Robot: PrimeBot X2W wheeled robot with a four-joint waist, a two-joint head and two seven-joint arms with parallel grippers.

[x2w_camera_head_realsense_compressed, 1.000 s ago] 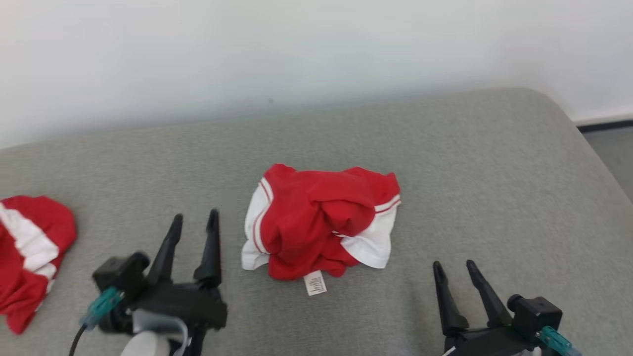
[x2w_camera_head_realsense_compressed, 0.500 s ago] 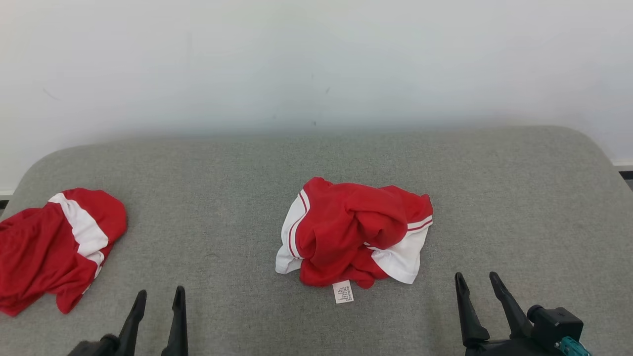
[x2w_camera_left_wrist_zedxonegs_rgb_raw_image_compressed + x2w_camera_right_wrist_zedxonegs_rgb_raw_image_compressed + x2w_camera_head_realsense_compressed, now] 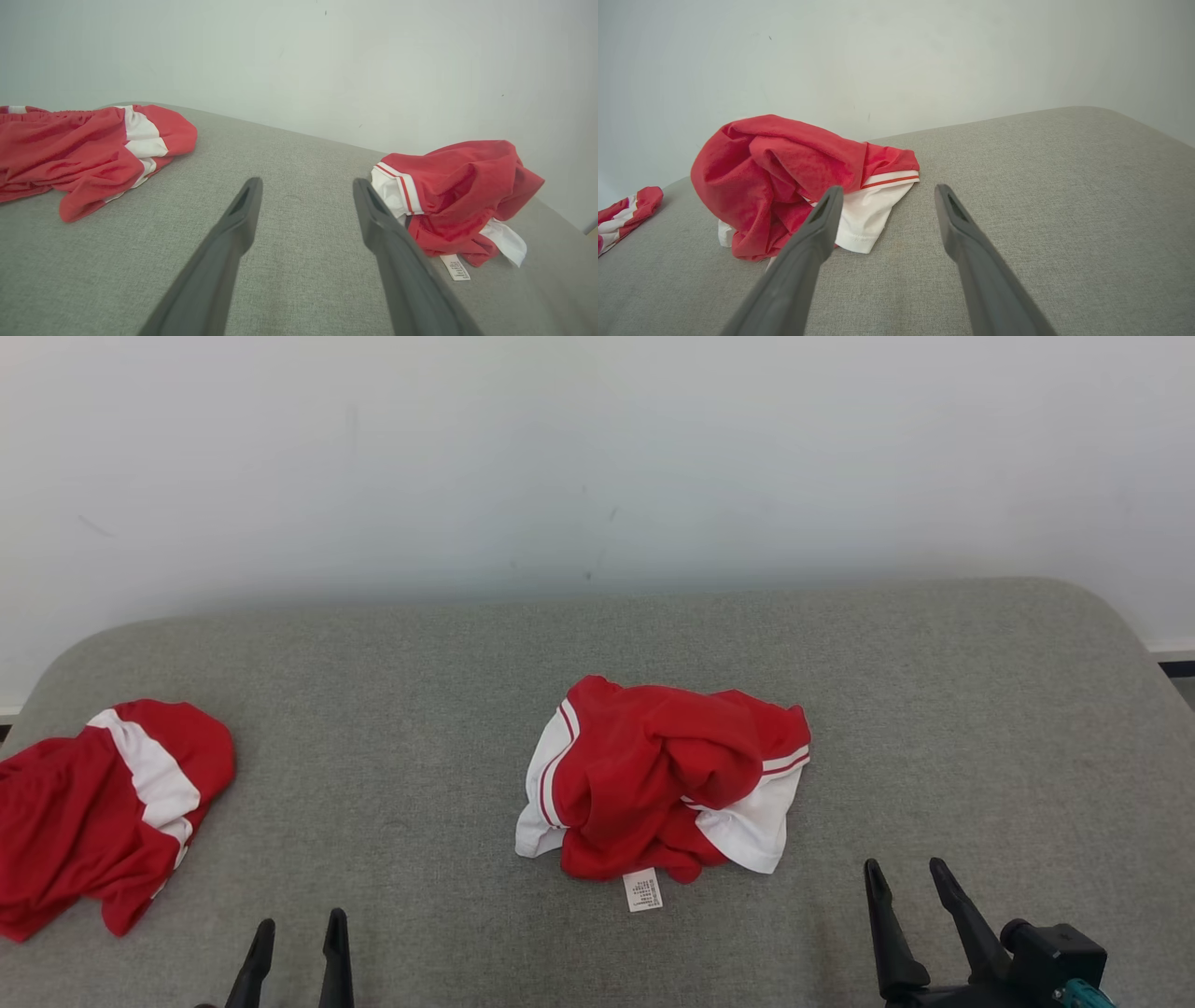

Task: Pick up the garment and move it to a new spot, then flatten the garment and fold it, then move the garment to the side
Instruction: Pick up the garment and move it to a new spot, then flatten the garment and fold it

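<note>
A crumpled red and white garment (image 3: pixel 653 784) lies in a heap in the middle of the grey padded surface (image 3: pixel 934 691), its white label showing at the near edge. My left gripper (image 3: pixel 300 924) is open at the bottom edge, well to the left of the heap and nearer to me. My right gripper (image 3: pixel 905 868) is open at the lower right, a short way from the heap's white corner. In the left wrist view the garment (image 3: pixel 462 196) lies right of the open left gripper (image 3: pixel 307 183). From the right wrist, the garment (image 3: pixel 784 172) sits left of the open right gripper (image 3: pixel 888 189). Nothing is held.
A second red and white garment (image 3: pixel 93 803) lies spread at the surface's left edge, also seen as the second garment (image 3: pixel 84 149) from the left wrist. A white wall (image 3: pixel 597 448) stands right behind the surface. The surface's corners are rounded, and floor (image 3: pixel 1181 672) shows past the right edge.
The head camera has lifted and swung left, so more of the surface shows. My left gripper has drawn back from beside the garment to the bottom edge. The garment lies as before.
</note>
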